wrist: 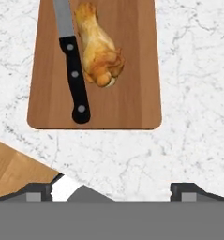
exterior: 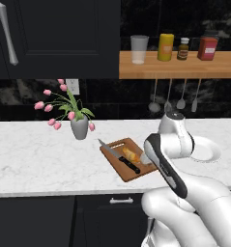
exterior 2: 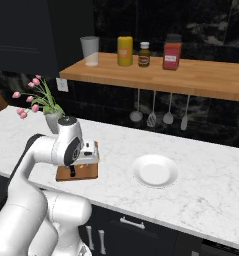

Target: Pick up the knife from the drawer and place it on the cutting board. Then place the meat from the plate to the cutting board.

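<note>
Hovering over the marble table (wrist: 193, 93), the claw (wrist: 118, 190) is standing with its jaws wide apart, gripping nothing. Just beyond it the cutting board (wrist: 132, 84) is carrying the knife (wrist: 73, 75) and the meat (wrist: 99, 51), lying side by side. From the right, the white plate (exterior 2: 155, 170) is sitting bare; shelf jars' (exterior 2: 172, 52) labels are unreadable.

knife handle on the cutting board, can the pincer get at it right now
Probably yes. The pincer hangs open above the counter just off the cutting board's near edge, and the knife's black handle lies bare on top, with the meat beside it but not over it.
</note>
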{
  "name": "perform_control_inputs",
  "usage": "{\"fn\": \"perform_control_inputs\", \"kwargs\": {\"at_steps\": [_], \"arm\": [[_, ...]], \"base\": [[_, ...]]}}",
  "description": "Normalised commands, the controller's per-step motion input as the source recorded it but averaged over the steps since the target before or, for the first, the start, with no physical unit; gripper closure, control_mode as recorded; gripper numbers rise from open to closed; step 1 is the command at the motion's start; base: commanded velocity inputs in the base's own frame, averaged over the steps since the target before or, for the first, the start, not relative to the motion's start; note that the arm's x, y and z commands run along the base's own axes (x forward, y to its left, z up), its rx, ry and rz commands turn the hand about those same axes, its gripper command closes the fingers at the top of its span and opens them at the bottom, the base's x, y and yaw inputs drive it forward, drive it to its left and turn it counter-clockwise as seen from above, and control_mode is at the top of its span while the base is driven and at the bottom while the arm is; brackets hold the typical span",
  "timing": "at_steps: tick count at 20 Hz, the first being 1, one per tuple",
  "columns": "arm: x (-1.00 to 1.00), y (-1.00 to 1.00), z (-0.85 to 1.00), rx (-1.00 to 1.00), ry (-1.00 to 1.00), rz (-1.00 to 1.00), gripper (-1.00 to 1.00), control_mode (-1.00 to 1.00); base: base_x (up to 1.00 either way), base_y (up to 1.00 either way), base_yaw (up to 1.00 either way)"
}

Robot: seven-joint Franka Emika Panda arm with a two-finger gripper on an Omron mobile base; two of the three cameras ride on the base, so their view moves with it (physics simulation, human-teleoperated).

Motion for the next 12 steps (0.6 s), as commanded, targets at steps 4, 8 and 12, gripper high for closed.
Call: {"fn": "perform_control_inputs", "kwargs": {"at_steps": [4, 8, 12], "arm": [[-0.24, -0.15, 0.00, 0.04, 0.09, -0.05, -1.00, -1.00], [-0.34, -0.08, 0.00, 0.04, 0.04, -0.04, -1.00, -1.00], [-0.33, 0.00, 0.00, 0.03, 0.00, -0.02, -1.00, -1.00]], "base": [[0.00, 0.00, 0.00], [0.00, 0.00, 0.00], [0.00, 0.00, 0.00]]}}
